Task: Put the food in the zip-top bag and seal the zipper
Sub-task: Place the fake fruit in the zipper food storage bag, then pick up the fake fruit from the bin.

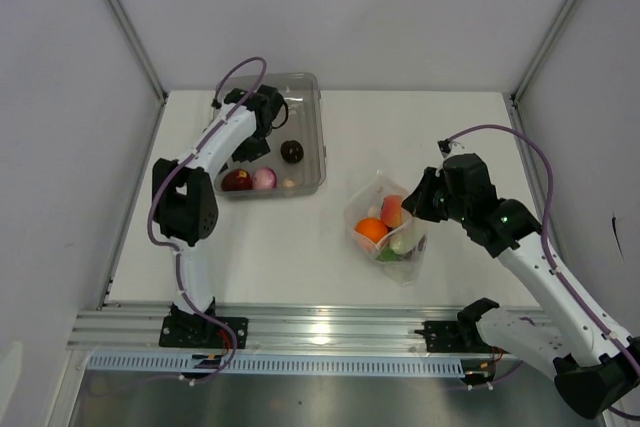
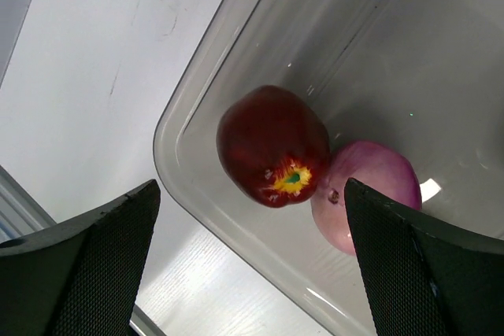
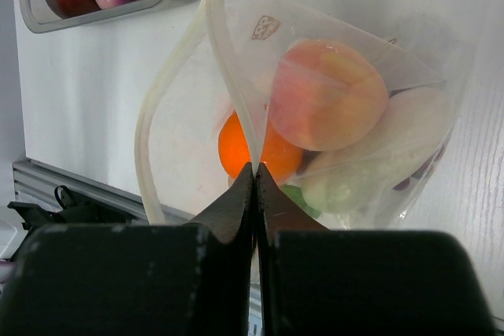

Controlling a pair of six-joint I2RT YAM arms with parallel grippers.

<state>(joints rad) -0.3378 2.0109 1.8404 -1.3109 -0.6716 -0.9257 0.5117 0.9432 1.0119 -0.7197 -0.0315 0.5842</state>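
Note:
The zip-top bag (image 1: 388, 229) lies at the table's middle right, its mouth gaping. Inside show an orange (image 3: 272, 151), a peach (image 3: 327, 96) and a pale white-green piece (image 3: 378, 163). My right gripper (image 3: 254, 169) is shut on one lip of the zipper (image 3: 230, 76); the other lip (image 3: 161, 92) bows away to the left. My left gripper (image 2: 252, 273) hangs open over the near left corner of the bin. Between and beyond its fingers (image 2: 94, 273) lie a dark red fruit (image 2: 272, 143) and a pink bulb (image 2: 366, 190), neither touched.
The rigid clear bin (image 1: 315, 127) stands at the back left. It also holds a dark round piece (image 1: 292, 151) and a small white piece (image 1: 289, 184). An aluminium rail (image 1: 330, 327) runs along the near table edge. Walls close in on both sides.

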